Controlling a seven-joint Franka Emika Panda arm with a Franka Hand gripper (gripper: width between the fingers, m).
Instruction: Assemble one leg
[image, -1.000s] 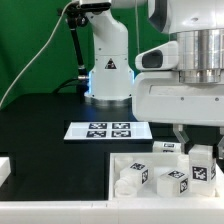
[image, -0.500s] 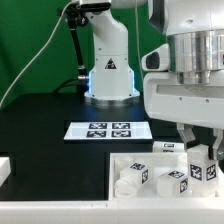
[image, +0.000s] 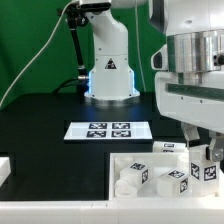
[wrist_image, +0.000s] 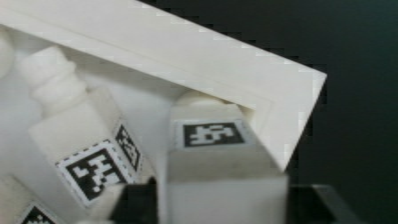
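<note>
My gripper (image: 205, 158) hangs over the right end of the large white tray (image: 118, 162), at the exterior view's lower right. It is opening around a white leg (image: 207, 168) with a square tag on its face. In the wrist view the same leg (wrist_image: 222, 150) stands between my two dark fingers (wrist_image: 157, 200), close to the tray's corner wall (wrist_image: 231, 62). My gripper (wrist_image: 228, 208) has just let go of its sides. The leg's lower end is hidden in the exterior view.
Other tagged white legs lie in the tray (image: 135, 178) (image: 170, 182), and one leans beside the leg between my fingers. The marker board (image: 108, 130) lies on the black table behind the tray. The robot base (image: 108, 70) stands at the back.
My gripper has turned in place over the leg. The other parts have not moved.
</note>
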